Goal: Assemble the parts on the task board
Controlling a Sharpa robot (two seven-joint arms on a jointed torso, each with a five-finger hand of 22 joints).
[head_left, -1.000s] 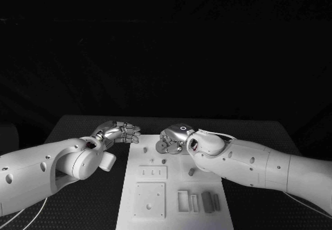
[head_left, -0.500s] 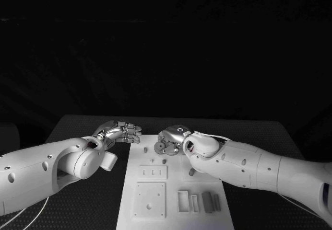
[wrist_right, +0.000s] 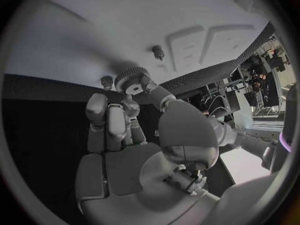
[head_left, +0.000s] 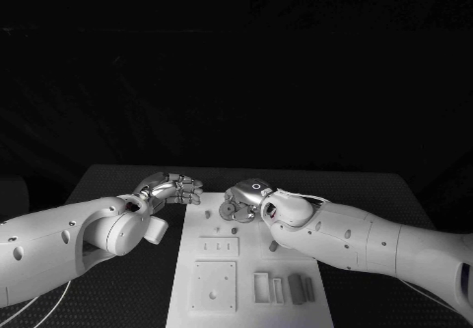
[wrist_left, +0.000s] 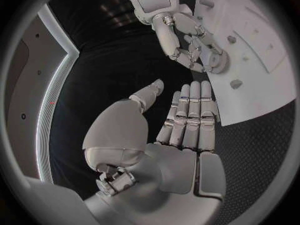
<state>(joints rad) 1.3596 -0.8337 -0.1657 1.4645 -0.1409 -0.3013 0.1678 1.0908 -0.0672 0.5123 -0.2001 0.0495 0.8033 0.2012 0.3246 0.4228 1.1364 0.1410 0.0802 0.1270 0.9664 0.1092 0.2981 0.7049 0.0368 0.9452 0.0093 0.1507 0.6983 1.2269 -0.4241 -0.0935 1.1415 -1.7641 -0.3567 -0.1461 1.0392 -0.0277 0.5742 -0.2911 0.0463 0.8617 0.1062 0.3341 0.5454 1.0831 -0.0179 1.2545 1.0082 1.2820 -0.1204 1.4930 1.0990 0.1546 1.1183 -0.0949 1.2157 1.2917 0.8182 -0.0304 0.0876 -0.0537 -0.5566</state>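
The white task board (head_left: pixel 251 273) lies lengthwise in the middle of the table. My right hand (head_left: pixel 241 199) hovers over its far end and pinches a round toothed part (wrist_right: pixel 132 80) between thumb and fingers, close above the board (wrist_right: pixel 112 25) and near a small upright peg (wrist_right: pixel 157 51). My left hand (head_left: pixel 176 188) hangs just off the board's far left corner; its fingers (wrist_left: pixel 190 115) lie side by side with the thumb apart, and it holds nothing. The left wrist view shows the right hand (wrist_left: pixel 194 40) over the board (wrist_left: pixel 256 85).
Several small grey blocks (head_left: pixel 286 287) stand at the board's near right. Two square plates (head_left: pixel 217 246) sit on its left half. Small pegs (head_left: pixel 207 213) stand near the far end. Black matting surrounds the board.
My right hand and arm have shifted slightly toward the left and down, still holding the toothed part. The left hand has not moved.
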